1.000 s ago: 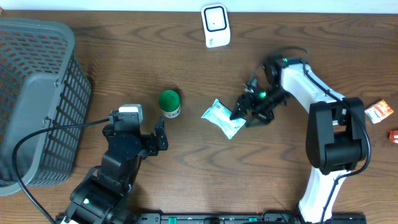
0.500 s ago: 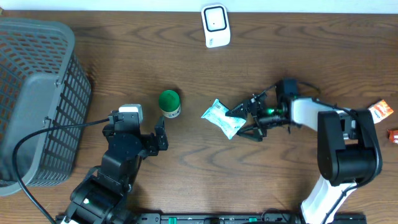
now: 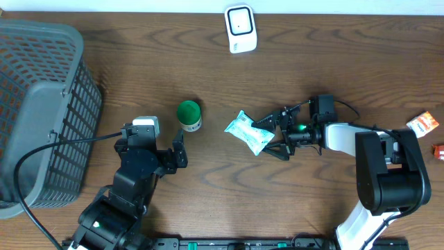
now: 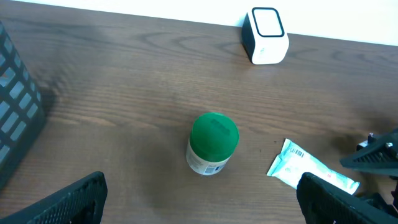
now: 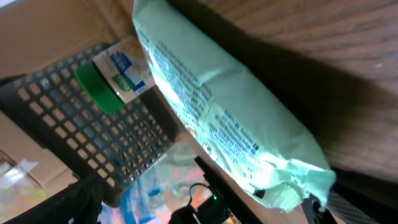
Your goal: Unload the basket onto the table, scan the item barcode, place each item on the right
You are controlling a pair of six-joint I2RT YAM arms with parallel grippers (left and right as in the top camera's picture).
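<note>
The worktop (image 3: 347, 76) carries a grey basket (image 3: 41, 104) at the frame's left edge. Overhead, the right arm (image 3: 378, 167) reaches low toward frame left. The right gripper (image 3: 265, 139) has its fingers spread about the right end of the pale green pouch (image 3: 246, 130) at centre. The left gripper (image 4: 202, 202), its fingers spread too, faces the green-lidded jar (image 4: 212, 143). Only the right wrist view shows the pouch's fine print, and only the other views show the white scanner (image 3: 241, 28), top centre.

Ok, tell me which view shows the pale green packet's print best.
Right wrist: the packet fills the frame, print visible up close. Overhead shows it small, beside the right pincer; left wrist, small at lower right.
</note>
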